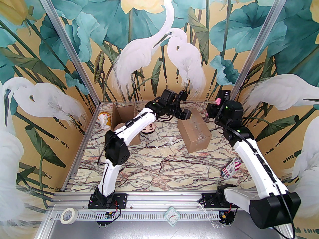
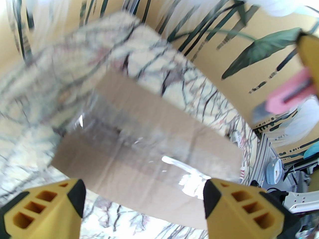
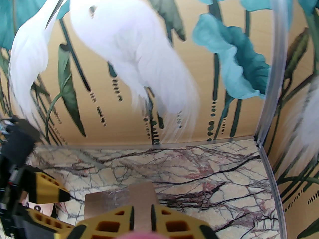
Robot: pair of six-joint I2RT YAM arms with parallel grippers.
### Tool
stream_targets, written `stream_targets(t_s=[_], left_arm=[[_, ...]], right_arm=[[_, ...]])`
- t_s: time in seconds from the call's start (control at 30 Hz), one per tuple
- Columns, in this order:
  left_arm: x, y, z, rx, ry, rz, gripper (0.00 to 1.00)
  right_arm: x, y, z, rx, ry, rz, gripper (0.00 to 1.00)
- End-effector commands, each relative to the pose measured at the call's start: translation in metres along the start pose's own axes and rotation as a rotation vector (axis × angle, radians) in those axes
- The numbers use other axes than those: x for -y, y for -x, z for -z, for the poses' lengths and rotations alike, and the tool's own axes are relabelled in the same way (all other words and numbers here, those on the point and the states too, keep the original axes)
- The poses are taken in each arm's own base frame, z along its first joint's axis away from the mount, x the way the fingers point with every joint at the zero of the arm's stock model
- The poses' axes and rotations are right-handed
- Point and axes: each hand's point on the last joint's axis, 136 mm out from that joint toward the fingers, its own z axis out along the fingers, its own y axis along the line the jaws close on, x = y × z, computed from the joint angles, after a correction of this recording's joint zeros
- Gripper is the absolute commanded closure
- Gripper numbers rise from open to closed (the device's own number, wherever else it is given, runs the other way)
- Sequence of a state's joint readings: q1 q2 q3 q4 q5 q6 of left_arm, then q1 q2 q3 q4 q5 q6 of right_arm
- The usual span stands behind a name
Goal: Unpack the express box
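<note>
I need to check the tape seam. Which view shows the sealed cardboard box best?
Top external: the sealed cardboard box is sharp and almost whole. Left wrist shows its taped top close but blurred; right wrist, a small part.

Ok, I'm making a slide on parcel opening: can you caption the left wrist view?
Open left gripper above the taped cardboard box, pink cutter at the right edge.

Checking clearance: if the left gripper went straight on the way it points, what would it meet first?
Probably the taped top of the closed cardboard box, which lies straight ahead between the open fingers of the left gripper. The view is blurred, so the gap is unclear.
</note>
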State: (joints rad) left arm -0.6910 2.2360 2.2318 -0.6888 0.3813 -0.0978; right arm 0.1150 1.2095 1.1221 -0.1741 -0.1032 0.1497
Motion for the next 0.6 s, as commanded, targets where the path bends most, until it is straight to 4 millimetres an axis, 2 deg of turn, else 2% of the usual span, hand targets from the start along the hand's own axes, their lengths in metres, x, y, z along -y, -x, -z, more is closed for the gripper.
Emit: stream_targets(t_s=[0.0, 0.23, 0.37, 0.4, 0.57], left_arm=[[-0.021, 0.009, 0.001, 0.008, 0.004, 0.084, 0.21], [-0.050, 0.006, -0.012, 0.000, 0.082, 0.028, 0.23], [-0.065, 0.008, -0.011, 0.005, 0.091, 0.037, 0.24], [-0.071, 0.002, -0.020, -0.009, 0.089, 0.043, 0.25], [-0.074, -0.002, -0.033, -0.018, 0.066, 0.036, 0.23]], right_arm=[[-0.020, 0.017, -0.012, 0.088, 0.120, 0.072, 0.98], [-0.033, 0.020, -0.047, 0.117, 0.191, 0.090, 1.00], [-0.046, 0.018, -0.067, 0.122, 0.220, 0.106, 1.00], [-0.049, 0.018, -0.071, 0.124, 0.225, 0.117, 1.00], [-0.060, 0.010, -0.091, 0.111, 0.216, 0.165, 1.00]])
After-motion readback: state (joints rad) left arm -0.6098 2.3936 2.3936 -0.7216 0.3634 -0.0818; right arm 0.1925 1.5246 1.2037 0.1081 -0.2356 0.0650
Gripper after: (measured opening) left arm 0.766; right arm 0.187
